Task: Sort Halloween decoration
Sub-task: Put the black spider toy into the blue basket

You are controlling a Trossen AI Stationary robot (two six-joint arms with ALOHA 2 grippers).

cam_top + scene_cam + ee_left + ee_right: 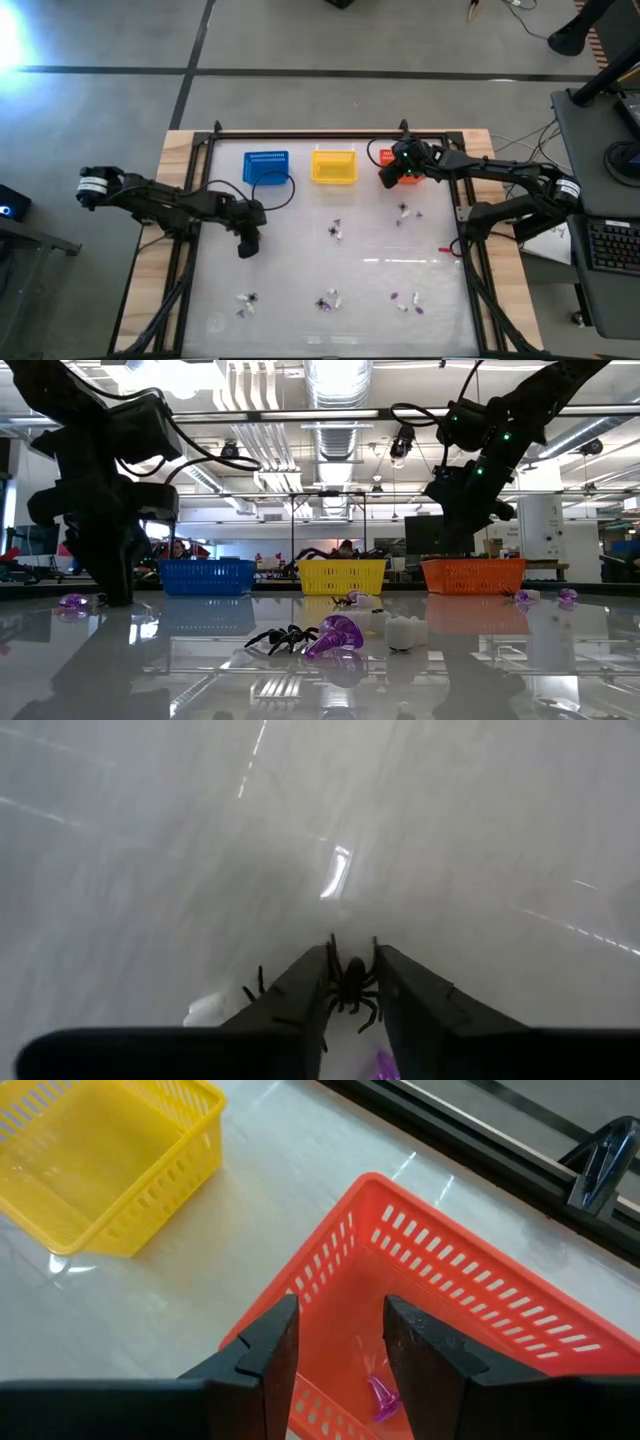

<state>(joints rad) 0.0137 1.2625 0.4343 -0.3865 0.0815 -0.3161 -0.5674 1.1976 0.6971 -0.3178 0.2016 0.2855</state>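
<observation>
The Halloween decoration lies as tiny black spiders, whitish and purple pieces in small groups on the clear tabletop [330, 262]. My left gripper [248, 244] stands steeply down at the table's left middle, closing on one black spider [352, 982]. A whitish piece [210, 1010] and a purple piece [385, 1066] lie close beside its fingers. My right gripper [404, 168] hangs open above the orange basket [450, 1220] at the back right, nothing between its fingers [285, 1342]. A purple piece [380, 1398] lies in that basket. My left gripper has the black spider's body [352, 976] between its two fingers, close to their free ends. The fingers come from above, slanting steeply down. The spider's legs [372, 1012] stick out past the fingers. Whether it rests on the table or hangs clear, I cannot tell.
A blue basket [265, 166] and a yellow basket [334, 166] stand beside the orange one along the far edge. More trinket groups lie at the middle [336, 230], the right [405, 212] and along the near side [246, 302], [328, 300], [405, 300]. A dark frame [330, 133] borders the table.
</observation>
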